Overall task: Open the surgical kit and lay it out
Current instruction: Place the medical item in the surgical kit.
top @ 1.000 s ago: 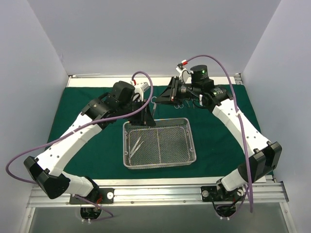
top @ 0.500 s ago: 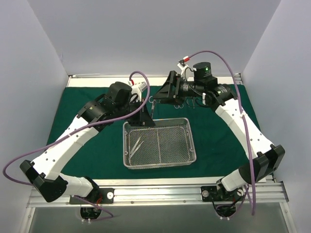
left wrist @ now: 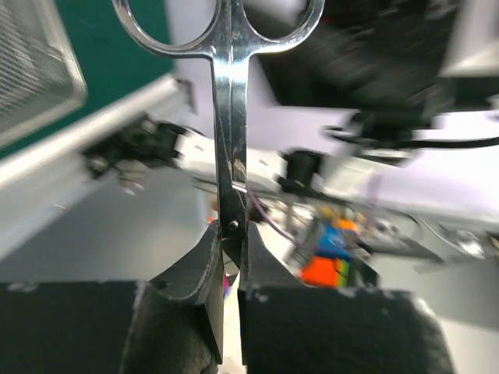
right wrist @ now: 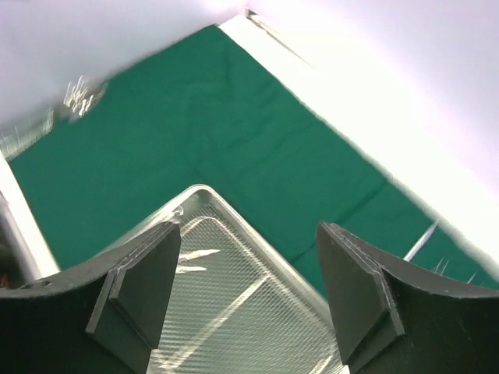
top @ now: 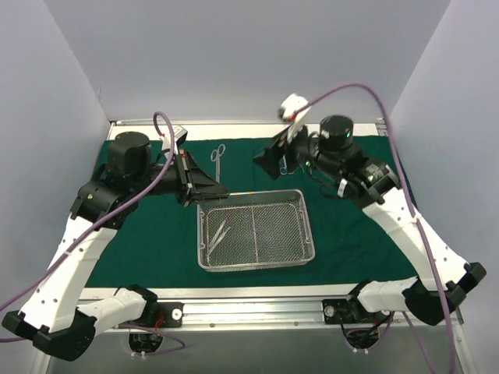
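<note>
Two grippers are over the dark green cloth (top: 351,210), which lies spread flat. We see the left gripper (left wrist: 231,234) clamped on a pair of steel scissors (left wrist: 231,117). Its fingers pinch right at the pivot, the ring handles point away from the wrist camera, and the scissors are up in the air. The right gripper (right wrist: 245,288) has its fingers spread wide and holds nothing. It hovers above a corner of the wire-mesh tray (top: 256,266). The tray sits on the cloth, roughly central, towards the near side. Tweezers (top: 217,234) lie inside the tray's left half. We make out two or three pieces there, too small to count for sure.
</note>
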### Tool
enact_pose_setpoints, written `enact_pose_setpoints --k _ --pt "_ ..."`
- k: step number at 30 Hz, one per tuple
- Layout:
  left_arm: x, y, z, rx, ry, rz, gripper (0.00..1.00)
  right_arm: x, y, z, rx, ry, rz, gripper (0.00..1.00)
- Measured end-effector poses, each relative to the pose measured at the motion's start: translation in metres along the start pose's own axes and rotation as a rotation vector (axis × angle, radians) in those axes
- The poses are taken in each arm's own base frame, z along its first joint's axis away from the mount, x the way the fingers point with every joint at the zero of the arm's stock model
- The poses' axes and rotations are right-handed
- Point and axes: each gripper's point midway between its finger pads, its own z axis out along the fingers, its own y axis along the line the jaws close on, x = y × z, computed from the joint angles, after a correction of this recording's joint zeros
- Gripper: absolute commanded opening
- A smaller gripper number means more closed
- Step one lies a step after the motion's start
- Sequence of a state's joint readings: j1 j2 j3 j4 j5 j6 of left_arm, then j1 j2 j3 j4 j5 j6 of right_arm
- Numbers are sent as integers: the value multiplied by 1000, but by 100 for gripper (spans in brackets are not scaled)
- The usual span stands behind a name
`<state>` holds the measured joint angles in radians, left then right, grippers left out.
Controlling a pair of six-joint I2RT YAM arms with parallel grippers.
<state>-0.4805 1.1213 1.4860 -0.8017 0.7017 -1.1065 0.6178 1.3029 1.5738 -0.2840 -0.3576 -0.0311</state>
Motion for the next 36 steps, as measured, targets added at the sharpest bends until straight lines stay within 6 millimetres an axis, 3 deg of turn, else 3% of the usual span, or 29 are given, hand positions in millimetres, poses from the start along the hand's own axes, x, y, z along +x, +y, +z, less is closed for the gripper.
enact_pose_setpoints --k 3,6,14,21,28,36 --pt "18 -25 -14 115 56 -85 2 15 43 1 -99 -48 -284 72" --pt "29 -37 -21 195 114 -180 2 23 85 -2 -204 -110 -510 58" --pt "36 -45 -24 293 249 -427 2 -12 132 -23 -226 -359 -861 50" --pt "37 -50 -26 398 284 -389 2 -37 134 -41 -186 -459 -966 46" --pt "39 -63 -35 477 286 -307 2 -35 135 -37 -184 -457 -1028 45" --pt "39 -65 -36 477 288 -316 2 -29 135 -26 -180 -449 -1090 45"
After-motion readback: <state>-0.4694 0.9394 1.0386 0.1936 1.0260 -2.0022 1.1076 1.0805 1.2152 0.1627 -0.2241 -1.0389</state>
